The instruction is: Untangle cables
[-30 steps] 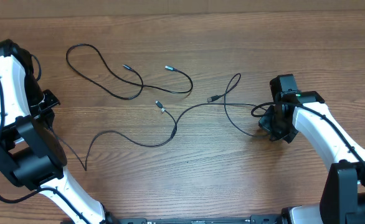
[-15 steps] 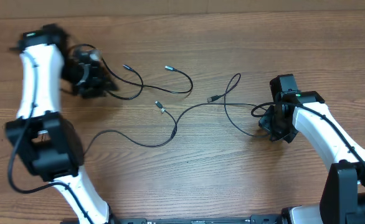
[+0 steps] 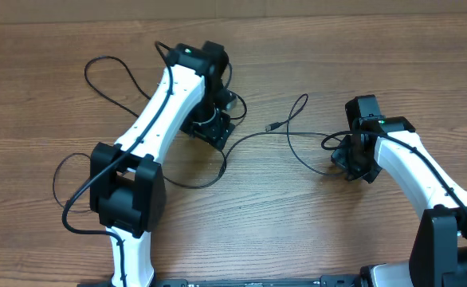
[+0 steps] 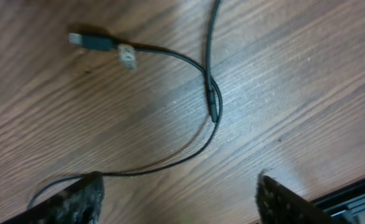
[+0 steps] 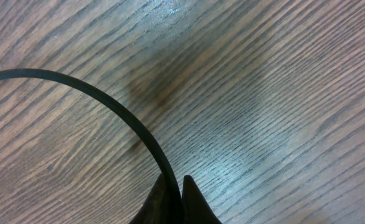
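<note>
Swing-over just done: crossed cables now beneath wide left fingers, ready for separating; right fingers pinching a cable.

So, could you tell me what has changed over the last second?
The left gripper swung in from its side to the centre of the table and now hangs open over the cables, holding nothing. The right gripper stayed put, shut on a cable; the cables in view lie as before, except one whose end now lies in a loop at the left.
</note>
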{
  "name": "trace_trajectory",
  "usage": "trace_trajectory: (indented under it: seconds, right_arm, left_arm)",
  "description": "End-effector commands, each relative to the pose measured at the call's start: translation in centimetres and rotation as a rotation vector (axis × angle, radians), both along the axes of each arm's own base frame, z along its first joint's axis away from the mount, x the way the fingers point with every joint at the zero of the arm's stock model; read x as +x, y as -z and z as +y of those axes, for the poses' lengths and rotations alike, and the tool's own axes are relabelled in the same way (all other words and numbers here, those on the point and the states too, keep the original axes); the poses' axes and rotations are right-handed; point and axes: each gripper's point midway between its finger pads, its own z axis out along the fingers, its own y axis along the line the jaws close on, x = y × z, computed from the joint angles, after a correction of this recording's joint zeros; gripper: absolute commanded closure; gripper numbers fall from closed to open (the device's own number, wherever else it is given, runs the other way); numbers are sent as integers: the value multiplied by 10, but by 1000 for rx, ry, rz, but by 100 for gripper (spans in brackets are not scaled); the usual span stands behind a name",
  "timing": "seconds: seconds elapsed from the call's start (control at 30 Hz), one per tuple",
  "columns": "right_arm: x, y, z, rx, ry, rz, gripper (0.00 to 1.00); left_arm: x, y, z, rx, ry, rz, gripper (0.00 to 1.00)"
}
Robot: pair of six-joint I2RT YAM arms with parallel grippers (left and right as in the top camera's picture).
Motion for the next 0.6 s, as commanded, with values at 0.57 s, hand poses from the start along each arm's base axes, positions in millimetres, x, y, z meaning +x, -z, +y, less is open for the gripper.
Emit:
trace_trajectory:
  seconds: [0.57]
  right_arm:
    - [2, -6, -2, -9, -3, -24, 96]
  left_arm:
    - [-89, 103, -14, 49, 68, 168, 22]
